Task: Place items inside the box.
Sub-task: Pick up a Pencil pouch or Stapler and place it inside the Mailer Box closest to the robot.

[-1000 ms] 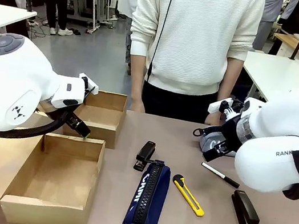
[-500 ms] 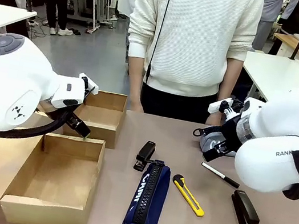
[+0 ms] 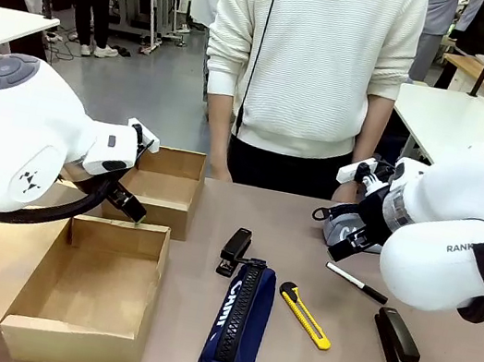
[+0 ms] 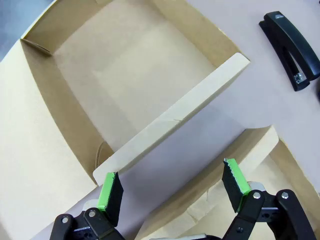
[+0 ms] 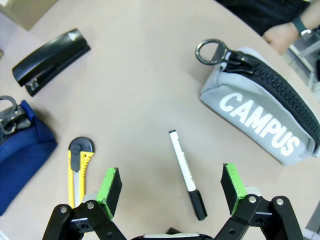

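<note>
Right gripper (image 5: 171, 176) hangs with its green pads spread fully wide and empty, the marker (image 5: 185, 172) lying on the table (image 5: 140, 100) right between them, while the left gripper (image 4: 172, 177), just as wide and empty, hovers over a wall of the box (image 4: 165, 112). Nothing is boxed yet: the CAMPUS pencil case (image 5: 260, 115) lies beyond the marker, with the utility knife (image 5: 77, 167), navy pencil case (image 5: 22, 160) and a stapler (image 5: 50, 52) to the side. The danger, I reckon, is that thin round marker rolling away if the pads close off-centre, or the left pads catching the cardboard and shoving the box
</note>
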Robot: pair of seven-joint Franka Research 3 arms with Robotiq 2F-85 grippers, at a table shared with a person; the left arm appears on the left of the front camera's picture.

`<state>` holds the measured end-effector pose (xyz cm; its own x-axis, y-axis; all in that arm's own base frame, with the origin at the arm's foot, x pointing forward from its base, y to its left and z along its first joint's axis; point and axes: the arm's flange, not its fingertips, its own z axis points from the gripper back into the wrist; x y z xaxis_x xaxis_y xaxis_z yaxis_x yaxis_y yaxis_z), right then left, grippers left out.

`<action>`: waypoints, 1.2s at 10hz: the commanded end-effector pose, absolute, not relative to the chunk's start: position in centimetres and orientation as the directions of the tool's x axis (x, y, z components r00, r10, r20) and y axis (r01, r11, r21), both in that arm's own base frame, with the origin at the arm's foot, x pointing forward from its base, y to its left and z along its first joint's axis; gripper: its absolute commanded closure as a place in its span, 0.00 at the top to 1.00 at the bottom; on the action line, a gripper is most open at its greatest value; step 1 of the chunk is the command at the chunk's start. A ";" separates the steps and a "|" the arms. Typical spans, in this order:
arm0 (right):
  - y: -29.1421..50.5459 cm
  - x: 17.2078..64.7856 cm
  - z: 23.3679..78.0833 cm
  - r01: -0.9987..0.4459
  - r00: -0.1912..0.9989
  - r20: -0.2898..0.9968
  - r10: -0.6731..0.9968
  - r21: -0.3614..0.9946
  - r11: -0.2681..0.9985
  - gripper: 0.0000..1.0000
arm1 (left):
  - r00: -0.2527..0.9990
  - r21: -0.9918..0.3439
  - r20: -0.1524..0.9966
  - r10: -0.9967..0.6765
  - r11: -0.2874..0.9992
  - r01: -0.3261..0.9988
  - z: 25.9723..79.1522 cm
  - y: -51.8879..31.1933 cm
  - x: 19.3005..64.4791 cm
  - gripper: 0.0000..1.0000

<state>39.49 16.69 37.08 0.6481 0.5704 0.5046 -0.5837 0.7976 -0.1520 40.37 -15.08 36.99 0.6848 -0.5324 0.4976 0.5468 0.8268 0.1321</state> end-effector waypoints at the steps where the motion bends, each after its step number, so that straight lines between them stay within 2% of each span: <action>1: 16.7 39.4 39.6 -0.497 0.727 0.499 0.471 -0.091 0.863 1.00 | 0.661 0.065 0.528 -0.532 0.802 0.594 39.8 -14.9 39.4 1.00; 2: 15.4 38.4 44.1 -0.414 0.789 0.520 0.326 0.058 0.909 1.00 | 0.702 -0.051 0.540 -0.464 0.815 0.578 44.4 -14.1 38.0 1.00; 3: 13.5 36.5 47.9 -0.371 0.842 0.487 0.232 0.210 0.905 1.00 | 0.744 -0.119 0.543 -0.389 0.841 0.527 48.2 -12.6 36.2 1.00; 4: 10.9 34.4 50.5 -0.363 0.865 0.468 0.182 0.333 0.870 1.00 | 0.793 -0.289 0.523 -0.311 0.811 0.509 51.1 -10.0 34.6 1.00; 5: 8.1 32.3 52.2 -0.308 0.881 0.466 0.089 0.421 0.853 1.00 | 0.827 -0.386 0.506 -0.243 0.794 0.469 52.6 -6.9 33.5 1.00; 6: 3.9 30.1 53.4 -0.278 0.875 0.482 -0.037 0.565 0.777 1.00 | 0.871 -0.559 0.478 -0.110 0.727 0.399 53.6 -2.5 32.5 1.00; 7: -2.2 27.5 53.6 -0.215 0.835 0.493 -0.243 0.700 0.681 1.00 | 0.876 -0.729 0.464 0.133 0.619 0.292 53.9 4.2 31.0 1.00; 8: -7.9 25.6 52.7 -0.151 0.778 0.461 -0.426 0.796 0.587 1.00 | 0.824 -0.844 0.426 0.373 0.493 0.213 52.9 10.0 28.8 1.00; 9: -13.8 23.1 51.0 -0.091 0.695 0.392 -0.603 0.880 0.467 1.00 | 0.707 -0.933 0.328 0.627 0.331 0.139 50.1 15.0 25.4 1.00; 11: -18.9 20.0 48.4 -0.030 0.582 0.327 -0.744 0.923 0.383 1.00 | 0.555 -0.987 0.163 0.816 0.145 0.076 45.8 17.3 21.9 1.00; 12: -19.9 19.4 47.3 0.013 0.550 0.303 -0.778 0.928 0.371 1.00 | 0.492 -0.993 0.115 0.863 0.114 0.032 44.5 15.6 21.6 1.00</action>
